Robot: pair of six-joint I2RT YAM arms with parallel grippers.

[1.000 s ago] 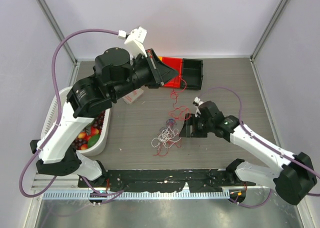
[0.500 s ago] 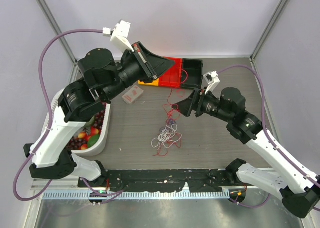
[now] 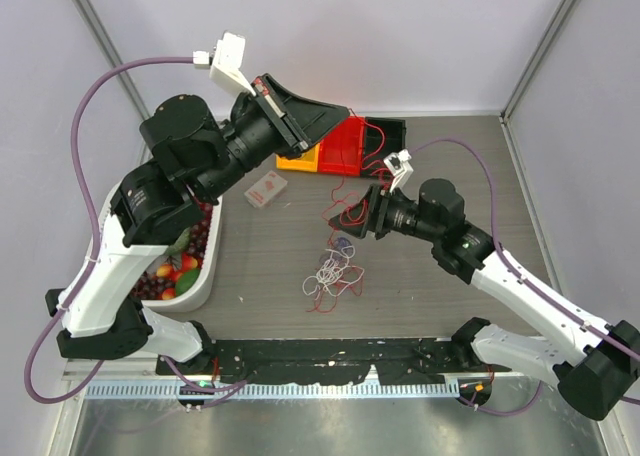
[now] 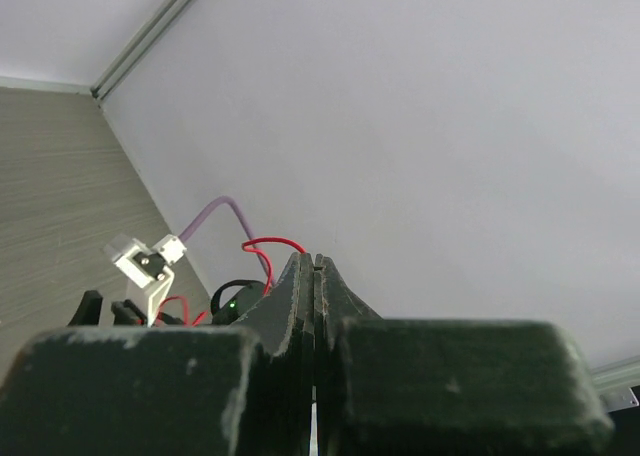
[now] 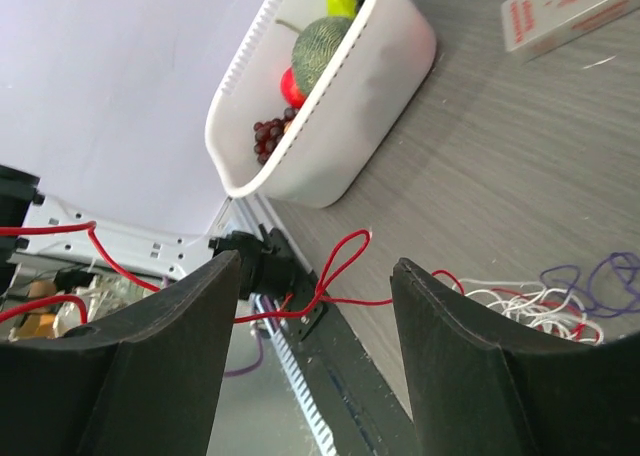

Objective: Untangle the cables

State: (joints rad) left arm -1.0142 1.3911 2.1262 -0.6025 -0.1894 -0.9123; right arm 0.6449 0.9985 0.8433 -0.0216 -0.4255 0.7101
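**A:** Where are the cables?

**B:** The white cable (image 3: 333, 268) and a dark bluish cable (image 3: 343, 244) lie bunched together mid-surface (image 3: 260, 256). The red cable (image 4: 270, 240) threads through that bundle and climbs off the surface toward the back.

**A:** And the claws?

**B:** The left claw (image 3: 347, 110) is pinched tight, high above the red box (image 3: 345, 148), with the red cable coming out at its tip. The right claw (image 5: 315, 271) is spread wide just behind the bundle, and a red strand crosses the gap between its fingers.

**A:** Anything nearby?

**B:** A white basket (image 3: 205, 281) of fruit sits at the left.
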